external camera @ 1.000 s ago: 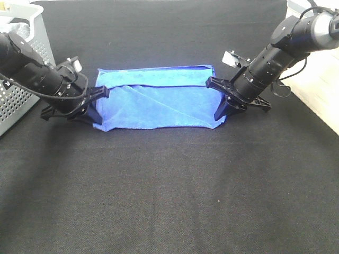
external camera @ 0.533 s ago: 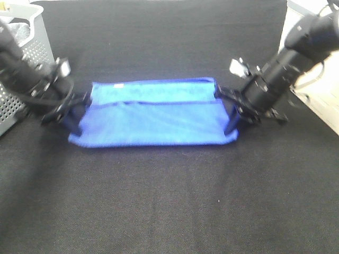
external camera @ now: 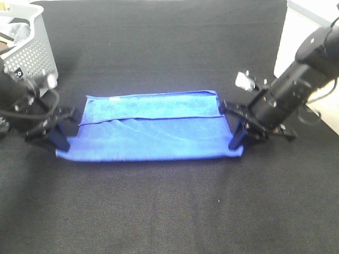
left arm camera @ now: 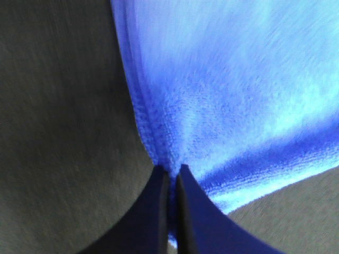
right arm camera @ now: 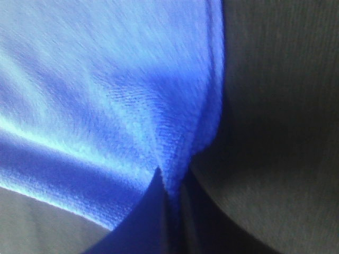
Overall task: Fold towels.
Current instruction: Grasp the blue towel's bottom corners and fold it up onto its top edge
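Towel (external camera: 153,129) runs lengthwise left to right across mid-frame; your left gripper (external camera: 62,142) and right gripper (external camera: 237,141) each clamp one lower corner.

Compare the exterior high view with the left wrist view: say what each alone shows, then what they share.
Only the exterior high view shows the whole blue towel, a layer edge running along its length, the right gripper at its right end, and the grey basket. Only the left wrist view shows the left gripper close up, jaws shut on the towel's bunched hem. Both show the towel, the left gripper and the black table.
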